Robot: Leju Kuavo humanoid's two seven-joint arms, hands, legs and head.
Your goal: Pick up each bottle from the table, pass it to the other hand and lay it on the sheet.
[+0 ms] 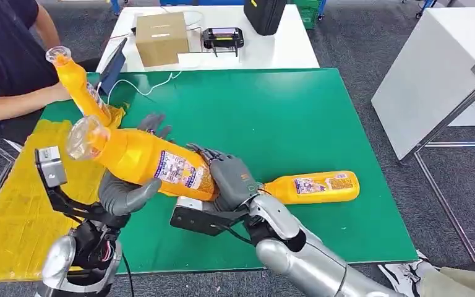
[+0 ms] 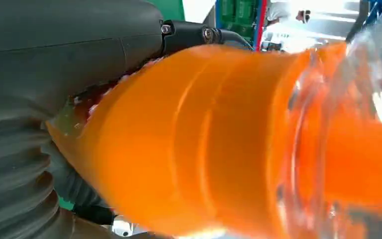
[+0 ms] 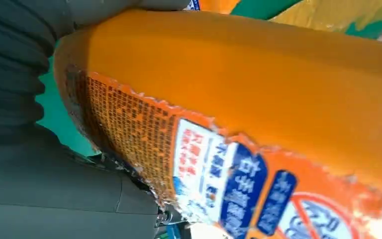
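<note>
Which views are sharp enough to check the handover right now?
Head view: evenly lit and sharp, showing the held bottle between the left hand and right hand. Left wrist view: bottle too close, its neck end smeared, bright glare behind. Right wrist view: label print is soft, its far end blurred.

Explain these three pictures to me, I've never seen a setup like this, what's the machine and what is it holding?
It is a humanoid robot with two silver arms. The wide picture looks down from its head; the two close-ups come from cameras at its wrists. Its left hand and right hand both grip one orange bottle above the green table, midway through a handover. A second orange bottle lies on the table. A third bottle stands on the yellow sheet, near a person.
</note>
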